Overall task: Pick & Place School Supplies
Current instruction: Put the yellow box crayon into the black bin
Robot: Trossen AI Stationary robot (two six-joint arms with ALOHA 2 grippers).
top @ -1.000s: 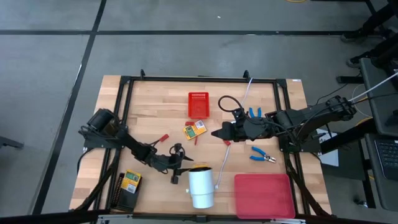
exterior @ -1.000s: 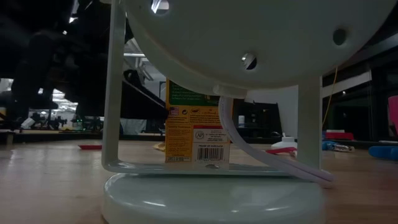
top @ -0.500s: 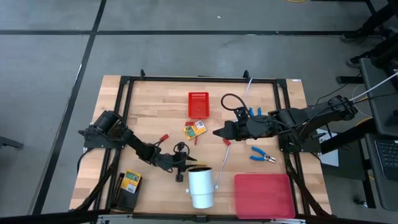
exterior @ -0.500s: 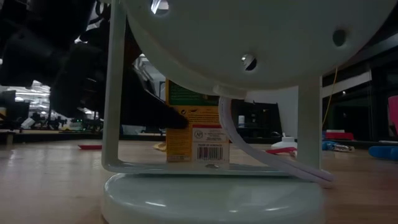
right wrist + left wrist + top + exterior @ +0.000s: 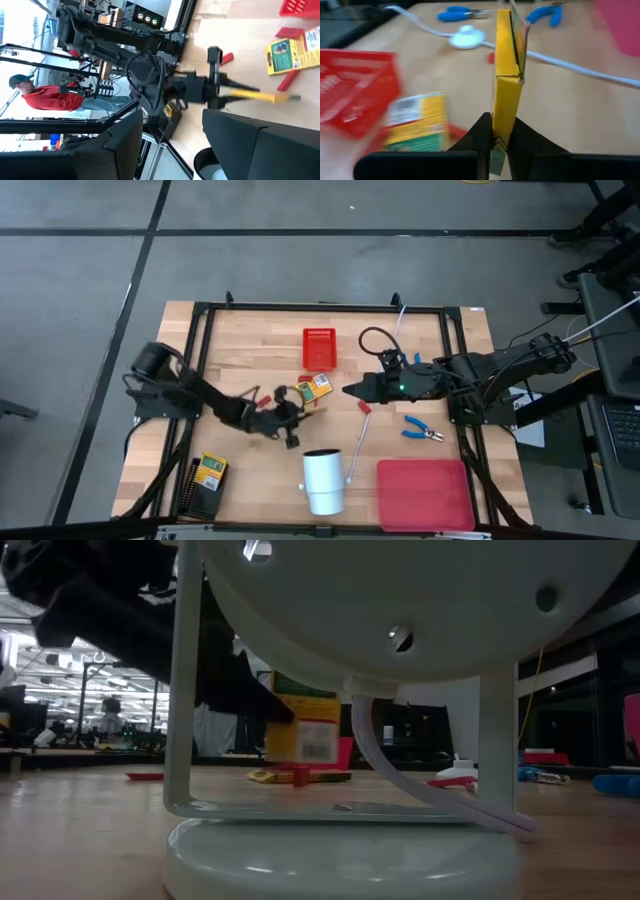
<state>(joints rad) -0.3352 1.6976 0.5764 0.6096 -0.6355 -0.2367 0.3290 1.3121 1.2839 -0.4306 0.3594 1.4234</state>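
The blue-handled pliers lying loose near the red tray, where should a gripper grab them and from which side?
Probably from straight above, closing across the two blue handles of the pliers. They lie flat on the table, handles side by side and bulkier than the thin metal tip, with bare wood around them. The right gripper is the closer one.

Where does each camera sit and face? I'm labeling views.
High: overhead, straight down; shows left tool, right tool.
Low: tabletop height, looking level, white cylinder close in front; left arm above.
Left wrist: on left arm, past its tool shut on yellow box.
Right wrist: on right arm, past its open tool toward left arm.
Shared: both wrist views show that box.
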